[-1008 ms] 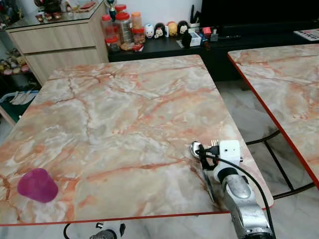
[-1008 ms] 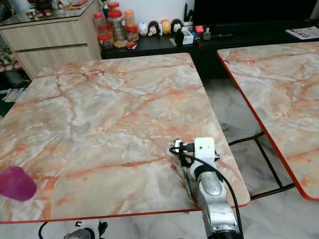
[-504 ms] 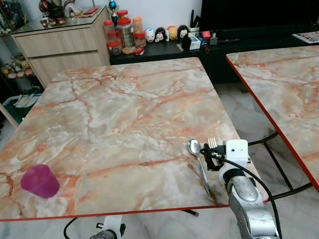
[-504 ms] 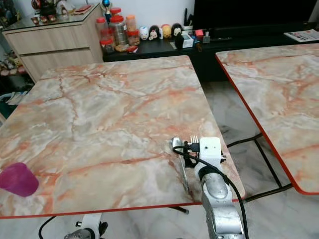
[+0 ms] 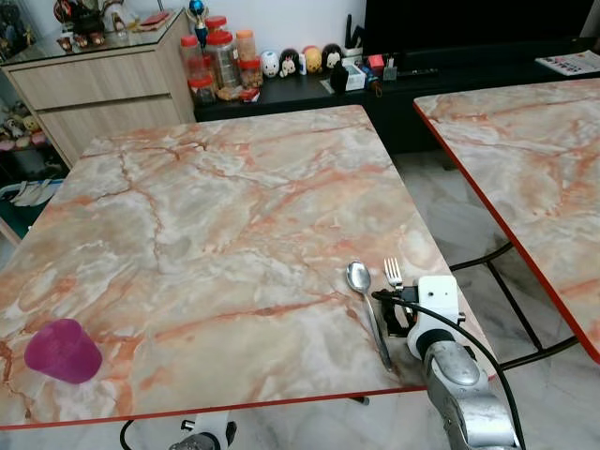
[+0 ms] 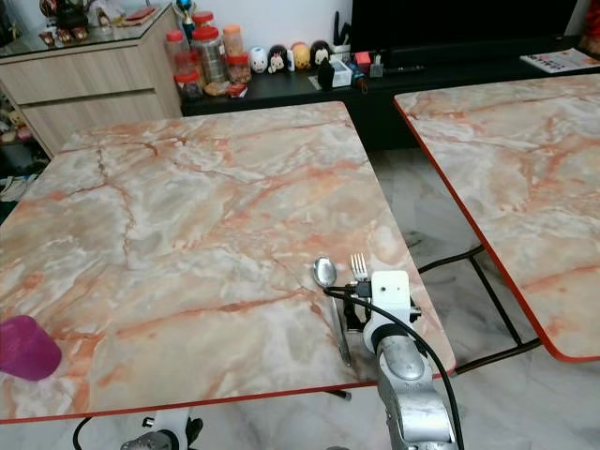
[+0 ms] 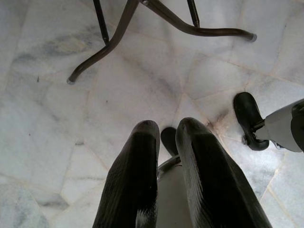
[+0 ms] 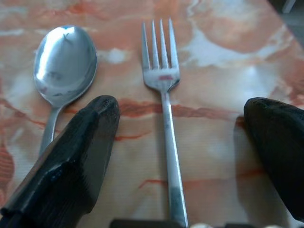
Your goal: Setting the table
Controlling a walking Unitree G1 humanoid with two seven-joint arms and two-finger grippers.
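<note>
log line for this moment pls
task: setting the table | right gripper: open, astride fork | fork: flat on table, beside spoon | left gripper: idle, shut

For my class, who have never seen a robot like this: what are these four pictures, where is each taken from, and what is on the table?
This is a humanoid robot setting a table. Two pictures come from cameras on its head, looking down at a marble-patterned table. The other two come from cameras on its wrists. The right gripper is open, its fingers either side of a fork lying flat beside a spoon. Nothing is held. A pink cup stands at the near left corner. The left gripper hangs idle over the floor, fingers nearly together.
</note>
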